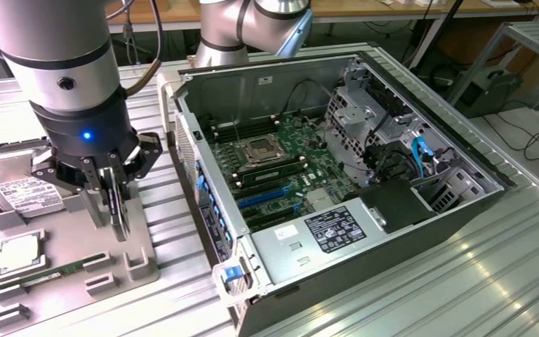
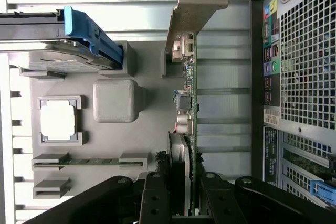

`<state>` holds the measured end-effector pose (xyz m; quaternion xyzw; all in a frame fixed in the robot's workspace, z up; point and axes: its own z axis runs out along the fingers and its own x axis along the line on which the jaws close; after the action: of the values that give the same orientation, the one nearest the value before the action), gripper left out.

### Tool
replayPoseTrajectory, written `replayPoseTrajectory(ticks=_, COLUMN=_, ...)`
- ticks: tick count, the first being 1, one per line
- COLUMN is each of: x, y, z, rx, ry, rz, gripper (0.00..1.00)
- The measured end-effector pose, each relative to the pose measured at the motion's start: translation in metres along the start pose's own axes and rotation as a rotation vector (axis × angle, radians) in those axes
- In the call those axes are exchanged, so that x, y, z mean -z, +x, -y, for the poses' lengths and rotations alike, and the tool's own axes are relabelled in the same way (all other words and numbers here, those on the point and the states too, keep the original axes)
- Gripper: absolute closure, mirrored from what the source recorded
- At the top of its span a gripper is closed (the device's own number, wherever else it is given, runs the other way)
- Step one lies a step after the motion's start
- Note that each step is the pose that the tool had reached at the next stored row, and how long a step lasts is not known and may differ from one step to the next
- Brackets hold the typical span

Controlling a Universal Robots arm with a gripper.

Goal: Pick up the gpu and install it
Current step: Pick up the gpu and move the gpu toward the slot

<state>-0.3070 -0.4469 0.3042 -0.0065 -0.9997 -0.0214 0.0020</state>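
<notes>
One hazard noted: the gripper (image 1: 112, 210) is clenched on the gpu (image 2: 188, 108) by its thin edge, card upright above the grey tray (image 1: 134, 249) at the exterior view's lower left, so any skewed pull could let it slip.

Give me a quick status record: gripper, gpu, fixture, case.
gripper: closed on the gpu, one finger against each face
gpu: standing on edge over the grey fixture, silver bracket at the end away from the gripper
lifted or seated: lifted
grey fixture: also holds hard drive and memory stick
computer case: open, to the exterior view's right of the fixture
</notes>
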Motion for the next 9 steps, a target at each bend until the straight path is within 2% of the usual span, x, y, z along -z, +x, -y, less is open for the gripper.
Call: replayPoseTrajectory(ticks=9, x=0.0049, y=0.0, z=-0.0002, rx=0.0, ry=-0.0002, rz=0.0001, gripper=0.73)
